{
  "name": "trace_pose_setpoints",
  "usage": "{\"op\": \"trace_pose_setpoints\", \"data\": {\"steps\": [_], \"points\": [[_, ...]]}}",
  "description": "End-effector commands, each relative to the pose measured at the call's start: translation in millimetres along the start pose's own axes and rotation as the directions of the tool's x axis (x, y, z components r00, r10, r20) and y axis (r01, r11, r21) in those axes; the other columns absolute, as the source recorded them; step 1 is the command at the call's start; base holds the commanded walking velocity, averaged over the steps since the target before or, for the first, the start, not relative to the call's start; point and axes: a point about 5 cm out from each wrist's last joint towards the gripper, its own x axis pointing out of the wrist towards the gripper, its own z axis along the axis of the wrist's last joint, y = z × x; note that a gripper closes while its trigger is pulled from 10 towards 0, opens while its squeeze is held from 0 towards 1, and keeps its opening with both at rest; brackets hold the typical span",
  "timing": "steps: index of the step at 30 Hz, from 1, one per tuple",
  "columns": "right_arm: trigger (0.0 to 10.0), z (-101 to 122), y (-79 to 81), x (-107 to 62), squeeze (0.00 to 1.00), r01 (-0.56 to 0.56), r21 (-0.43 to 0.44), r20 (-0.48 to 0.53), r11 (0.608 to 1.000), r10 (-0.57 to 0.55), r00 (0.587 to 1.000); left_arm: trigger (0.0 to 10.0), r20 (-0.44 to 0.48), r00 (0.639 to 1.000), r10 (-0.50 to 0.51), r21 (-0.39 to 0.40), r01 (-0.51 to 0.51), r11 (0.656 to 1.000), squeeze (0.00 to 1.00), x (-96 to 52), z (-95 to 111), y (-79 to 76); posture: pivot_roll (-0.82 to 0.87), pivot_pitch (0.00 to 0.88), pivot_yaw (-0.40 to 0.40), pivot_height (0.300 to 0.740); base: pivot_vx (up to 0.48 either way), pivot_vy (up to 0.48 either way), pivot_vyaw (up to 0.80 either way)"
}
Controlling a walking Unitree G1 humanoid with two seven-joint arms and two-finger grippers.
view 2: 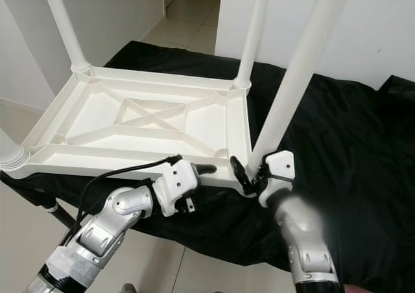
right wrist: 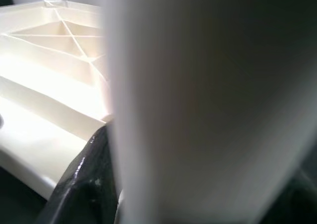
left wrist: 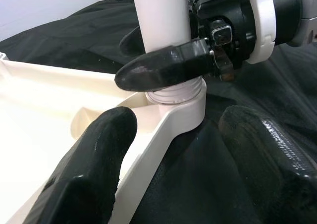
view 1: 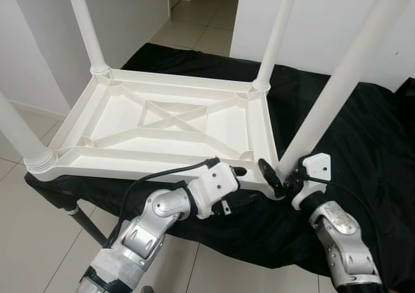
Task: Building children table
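Legs are seated in all four sockets of upturned tabletop (view 1: 162, 121); near-right leg (view 1: 337, 85) is clamped by right gripper (view 1: 280, 176), left gripper (view 1: 241, 172) spread wide beside.

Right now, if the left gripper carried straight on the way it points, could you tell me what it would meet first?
Most likely the tabletop's corner socket, where the near-right leg is seated and the right gripper clamps it. The left gripper is open and aimed there; depth is hard to judge.
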Motion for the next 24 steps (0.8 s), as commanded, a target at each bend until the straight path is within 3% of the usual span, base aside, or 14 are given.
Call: {"op": "trace_pose_setpoints", "data": {"steps": [1, 11, 12, 14, 15, 17, 21, 24], "points": [[0.0, -4.7, -2.4, -1.4, 0.00, -0.011, -0.003, -0.016, 1.000, 0.011, 1.000, 10.0, -0.010, 1.000, 0.001, -0.007, -0.001, 1.000, 0.00, -0.8, -1.0, -1.7, 0.00, 0.073, -0.070, 0.740, 0.000, 0.000, 0.00], [0.0, -7.1, -1.8, -3.1, 0.00, -0.019, 0.017, -0.006, 1.000, 0.019, 1.000, 10.0, -0.011, 1.000, 0.010, -0.012, -0.010, 1.000, 0.00, -1.3, -0.9, -2.1, 0.00, 0.081, -0.072, 0.740, 0.000, 0.000, 0.00], [2.2, -7.1, -2.0, -3.1, 0.00, -0.014, 0.022, -0.006, 1.000, 0.014, 1.000, 10.0, -0.010, 1.000, 0.011, -0.012, -0.011, 1.000, 0.00, -1.0, -0.7, -1.7, 0.00, 0.082, -0.071, 0.740, 0.000, 0.000, 0.00], [2.2, -6.8, -1.9, -3.0, 0.00, -0.008, 0.026, -0.006, 1.000, 0.008, 1.000, 10.0, -0.010, 1.000, 0.012, -0.012, -0.012, 1.000, 0.00, -0.9, -0.5, -1.3, -0.01, 0.083, -0.069, 0.740, 0.000, 0.000, 0.00], [10.0, -5.9, -2.0, -2.5, 0.00, 0.007, 0.031, -0.002, 0.999, -0.007, 1.000, 10.0, -0.010, 1.000, 0.012, -0.011, -0.013, 1.000, 0.00, -0.9, -0.5, -0.8, -0.01, 0.084, -0.068, 0.740, 0.000, 0.000, 0.00], [10.0, -5.1, -2.1, -2.1, 0.00, 0.027, 0.038, 0.001, 0.999, -0.027, 1.000, 10.0, -0.010, 1.000, 0.013, -0.011, -0.013, 1.000, 0.00, -1.0, -0.5, -0.4, -0.01, 0.086, -0.067, 0.740, 0.000, 0.000, 0.00], [10.0, -6.3, -5.2, -0.1, 0.00, 0.215, 0.053, -0.027, 0.975, -0.214, 0.977, 10.0, -0.010, 1.000, 0.014, -0.013, -0.014, 1.000, 0.00, -1.3, -0.2, 0.0, -0.01, 0.090, -0.061, 0.740, 0.000, 0.000, 0.00], [10.0, -6.4, -3.7, -0.1, 0.00, 0.273, 0.069, -0.032, 0.959, -0.272, 0.962, 10.0, -0.011, 1.000, 0.012, -0.013, -0.012, 1.000, 0.00, -1.6, -0.1, -0.6, -0.01, 0.092, -0.057, 0.740, 0.000, 0.000, 0.00]]}}
